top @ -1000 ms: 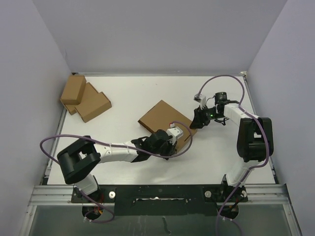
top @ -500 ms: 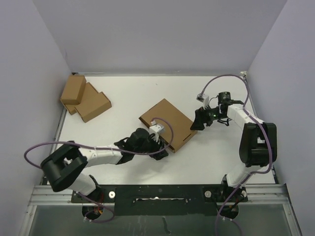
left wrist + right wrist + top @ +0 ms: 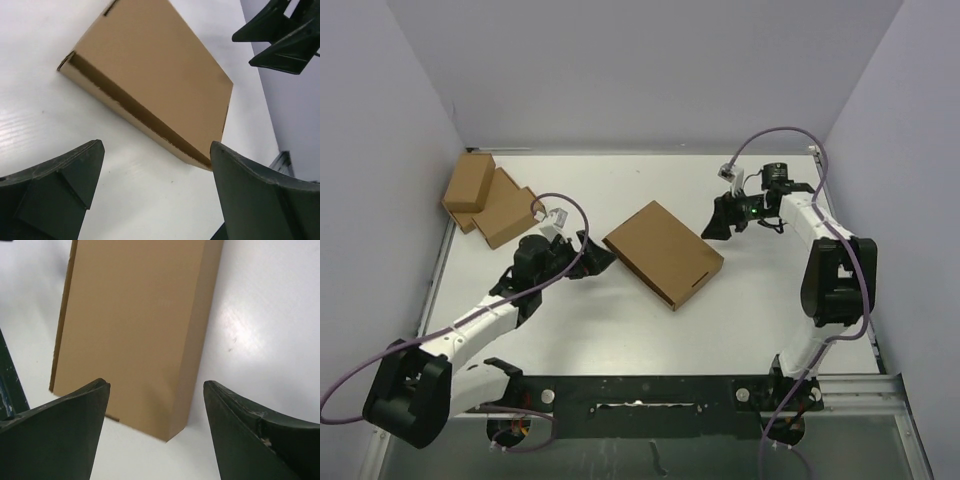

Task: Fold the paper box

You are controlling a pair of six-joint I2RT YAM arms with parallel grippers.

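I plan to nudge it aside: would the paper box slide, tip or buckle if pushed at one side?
The paper box lies flat and low, so it probably slides rather than tips. The table looks smooth and glossy, so the box may spin if pushed off-centre. Its thin cardboard walls could dent under a hard pinch.

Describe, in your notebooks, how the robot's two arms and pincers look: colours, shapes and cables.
Both the left arm and right arm have white links with bulky black joints. A thin purple cable runs loosely along each. The left pincer and right pincer are black, with two broad wedge-shaped fingers.
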